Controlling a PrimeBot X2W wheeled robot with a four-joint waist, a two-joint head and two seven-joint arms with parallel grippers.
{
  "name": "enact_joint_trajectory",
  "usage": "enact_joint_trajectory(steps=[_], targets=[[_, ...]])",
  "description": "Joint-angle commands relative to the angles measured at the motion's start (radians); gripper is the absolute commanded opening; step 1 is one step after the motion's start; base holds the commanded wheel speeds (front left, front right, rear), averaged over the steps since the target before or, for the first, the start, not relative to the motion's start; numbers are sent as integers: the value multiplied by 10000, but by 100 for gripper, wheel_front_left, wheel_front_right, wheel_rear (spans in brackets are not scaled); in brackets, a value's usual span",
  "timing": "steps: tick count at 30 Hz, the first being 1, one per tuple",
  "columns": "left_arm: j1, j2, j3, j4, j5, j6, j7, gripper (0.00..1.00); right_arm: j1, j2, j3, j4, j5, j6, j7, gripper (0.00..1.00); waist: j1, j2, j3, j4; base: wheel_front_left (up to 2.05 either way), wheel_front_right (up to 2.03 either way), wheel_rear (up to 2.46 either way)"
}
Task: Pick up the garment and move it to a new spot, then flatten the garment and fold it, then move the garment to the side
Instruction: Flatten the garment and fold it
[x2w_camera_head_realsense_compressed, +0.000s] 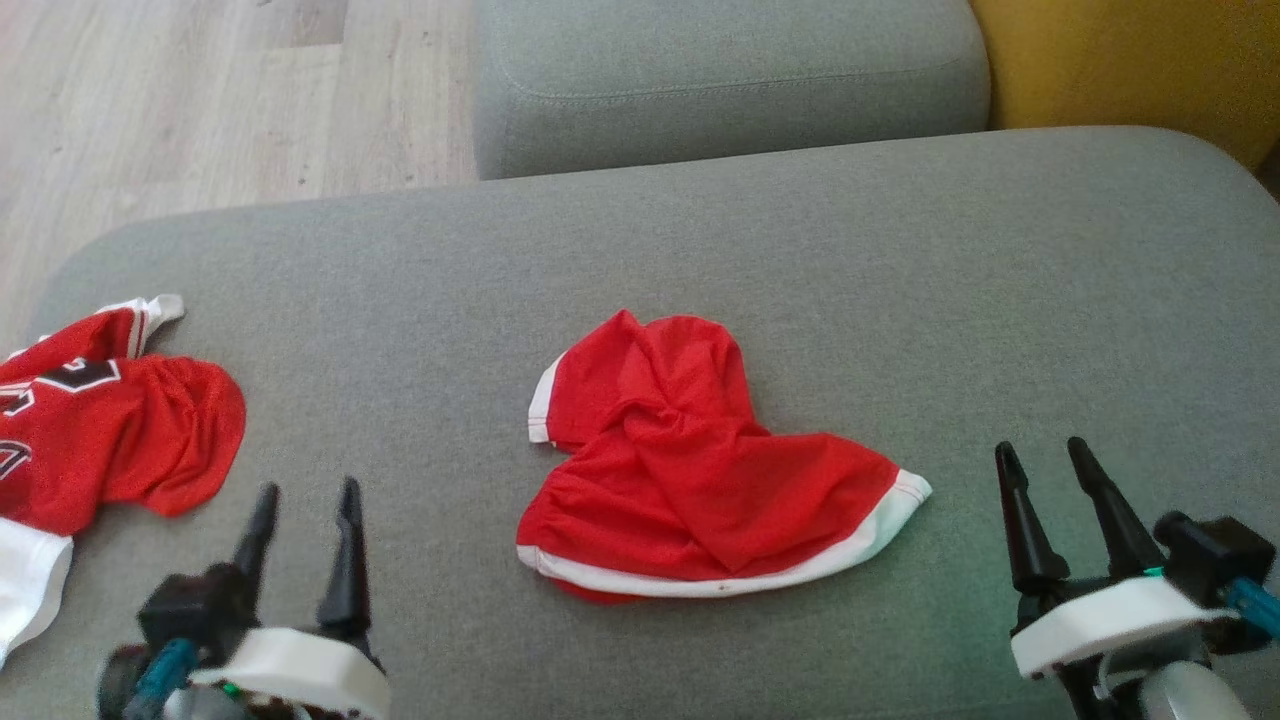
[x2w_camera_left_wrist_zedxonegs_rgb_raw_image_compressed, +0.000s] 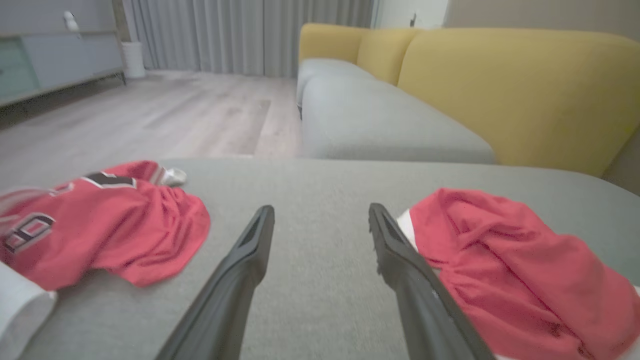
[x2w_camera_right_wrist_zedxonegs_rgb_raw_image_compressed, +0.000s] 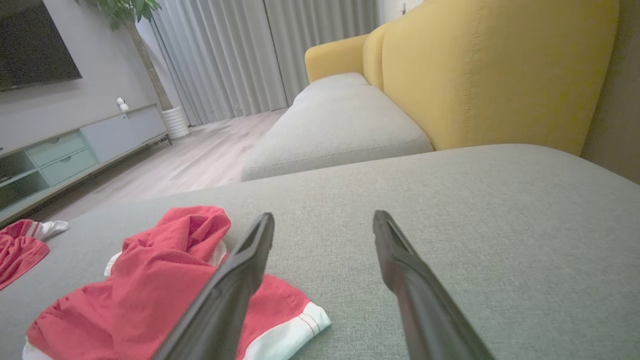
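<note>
Nearest the robot, the left gripper (x2w_camera_head_realsense_compressed: 309, 487) hangs low over the front of the broad grey fabric seat cushion (x2w_camera_head_realsense_compressed: 900, 260). Its two long dark fingers are spread wide with nothing between them. The right gripper (x2w_camera_head_realsense_compressed: 1040, 447) hangs over the cushion's front on the other side, its fingers just as wide apart and empty. Both are clear of the cloth.

Between the two and a little farther in lies the red mesh garment with white hem bands (x2w_camera_head_realsense_compressed: 700, 470). It sits crumpled near the middle of the cushion, bunched into a rough heart shape. One white band runs along its near edge and another shows at its far-left side. It is probably a pair of shorts, though the folds hide the cut. In the left wrist view it lies just to the right of that gripper's fingers.

At the cushion's left end lies a rumpled red jersey with black-and-white lettering and white trim (x2w_camera_head_realsense_compressed: 110, 430). It is partly cut off by the picture's edge and is well apart from the garment.

Beyond the cushion's far edge stands a second grey seat cushion (x2w_camera_head_realsense_compressed: 720, 80), with a yellow upholstered backrest (x2w_camera_head_realsense_compressed: 1130, 60) to its right. A pale wooden plank floor (x2w_camera_head_realsense_compressed: 200, 100) stretches away on the left. Farthest off are grey pleated curtains (x2w_camera_left_wrist_zedxonegs_rgb_raw_image_compressed: 240, 35), a low pale-blue cabinet (x2w_camera_right_wrist_zedxonegs_rgb_raw_image_compressed: 75, 150) along the wall, a dark screen (x2w_camera_right_wrist_zedxonegs_rgb_raw_image_compressed: 35, 40) above it, and a white ribbed pot (x2w_camera_right_wrist_zedxonegs_rgb_raw_image_compressed: 176, 122) holding a plant.
</note>
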Motion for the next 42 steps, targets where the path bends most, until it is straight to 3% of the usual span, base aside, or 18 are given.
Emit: enact_joint_trajectory(steps=[1, 4, 5, 8, 13, 18, 34, 35, 36, 37, 38, 40, 42], targets=[[-332, 46, 196, 36, -314, -407, 306, 100, -671, -288, 236, -164, 116, -7, 326, 100, 0, -1, 76, -29, 0, 0, 0], [-458, 288, -537, 476, -795, -1340, 1873, 100, -1168, -388, 551, 453, 325, -7, 1765, 100, 0, -1, 228, -35, 0, 0, 0], [-458, 288, -537, 476, -795, -1340, 1873, 100, -1168, -388, 551, 453, 325, -7, 1765, 100, 0, -1, 228, -35, 0, 0, 0], [-778, 417, -1087, 628, -1126, -2003, 3130, 100, -1859, -503, 943, 1037, 651, -7, 3161, 100, 0, -1, 504, 38, 0, 0, 0], [-1587, 297, -1614, 984, -1345, -2624, 4080, 100, -2855, -638, 1193, 2051, 1308, -7, 4874, 100, 0, -1, 953, 245, 0, 0, 0], [-2437, 14, -2000, 1744, -1424, -3037, 4305, 100, -3321, -549, 1282, 2857, 1533, -7, 6035, 100, 0, -1, 1203, 408, 0, 0, 0], [-4010, -509, -3171, 3477, -1920, -3507, 3661, 100, -3458, -480, 2045, 3040, 2043, -7, 6266, 100, 0, -1, 1665, 279, 0, 0, 0], [-4067, -522, -3243, 3569, -1964, -3512, 3619, 100, -3466, -487, 2128, 3006, 2069, -7, 6224, 95, 0, -1, 1671, 269, 0, 0, 0], [-4118, -527, -3312, 3652, -2008, -3515, 3583, 100, -3472, -495, 2223, 2960, 2110, -7, 6158, 79, 0, -1, 1677, 264, 0, 0, 0], [-4163, -527, -3377, 3728, -2056, -3517, 3547, 81, -3475, -507, 2304, 2929, 2164, -7, 6088, 33, 0, -1, 1672, 260, 0, 0, 0], [-4198, -523, -3439, 3789, -2102, -3519, 3510, 44, -3472, -520, 2384, 2909, 2228, -7, 6032, 0, 0, -1, 1657, 258, 0, 0, 0], [-4253, -474, -3506, 3867, -2158, -3521, 3385, 0, -3467, -547, 2537, 2841, 2383, -7, 5897, 0, 0, -1, 1627, 250, 0, 0, 0], [-4261, -415, -3569, 3893, -2250, -3523, 3296, 0, -3472, -591, 2611, 2802, 2507, -7, 5673, 0, 0, -1, 1588, 247, 0, 0, 0]])
